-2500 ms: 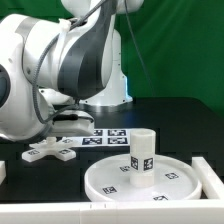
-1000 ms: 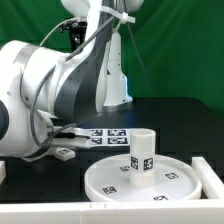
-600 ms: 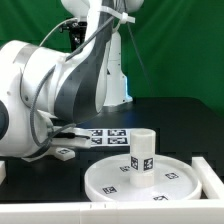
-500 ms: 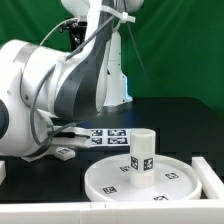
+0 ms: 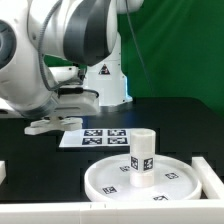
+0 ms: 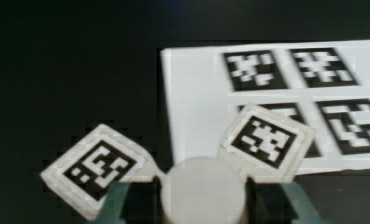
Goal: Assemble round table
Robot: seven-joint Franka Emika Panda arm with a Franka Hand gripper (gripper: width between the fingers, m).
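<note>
- The claw [image 6: 200, 203] is closed on the cross-shaped piece [image 6: 203, 180]; in the wrist view its two dark fingers [image 6: 121, 203] press against either side of the piece's rounded white middle.
- Two arms of the cross-shaped piece spread away from the grip, each with a black-and-white square tag.
- In the exterior view the cross-shaped piece [image 5: 52, 125] hangs under the arm [image 5: 60, 45] at the exterior view's left, apparently clear of the black tabletop [image 5: 180, 120].
- The marker board [image 5: 100, 137] lies flat on the tabletop just beside the held piece; in the wrist view four of its tags [image 6: 292, 92] show past the cross's arms.
- The round disc [image 5: 170, 185] lies on the tabletop near the front, toward the exterior view's right, with tags on its flat face.
- The cylinder [image 5: 143, 155] stands upright in the middle of the disc, a tag on its side.
- A white bar [image 5: 210, 175] sits at the exterior view's right edge, beside the disc.
</note>
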